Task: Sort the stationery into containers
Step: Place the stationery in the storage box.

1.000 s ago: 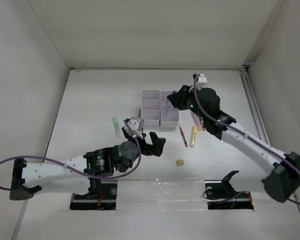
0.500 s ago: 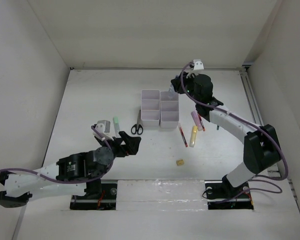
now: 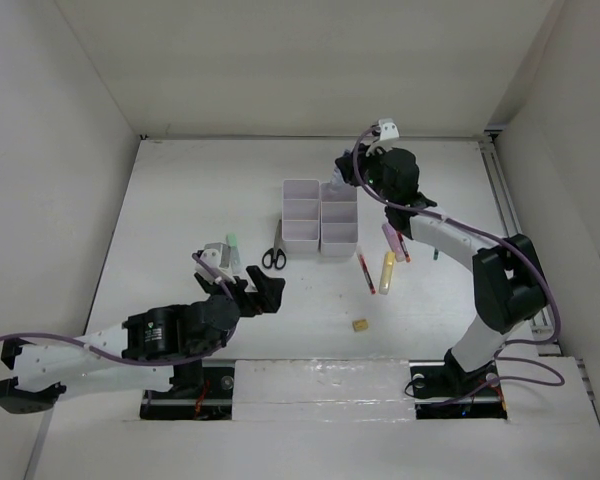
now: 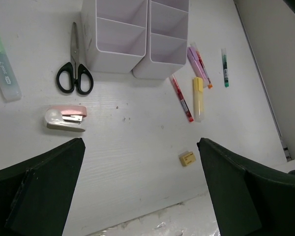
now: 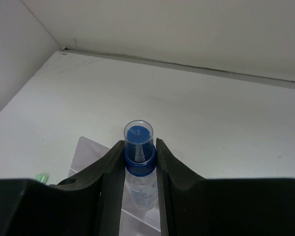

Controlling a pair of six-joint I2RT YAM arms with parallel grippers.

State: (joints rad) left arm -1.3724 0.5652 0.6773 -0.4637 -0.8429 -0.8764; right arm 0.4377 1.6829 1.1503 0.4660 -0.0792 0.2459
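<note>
Pinching the glue bottle (image 5: pixel 141 189) upright in the right tool (image 5: pixel 139 147) over a far organiser compartment (image 5: pixel 88 157), so as to drop straight in; with the left tool (image 4: pixel 140 147) spread wide, empty.

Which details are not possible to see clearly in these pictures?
Clear blue-capped glue bottle: which compartment lies under it; the right pincer covers it in the top view.
Two joined white plastic organisers: far compartments cut off by the left wrist view's top edge.
Pale green highlighter: label print too small, left wrist view.
</note>
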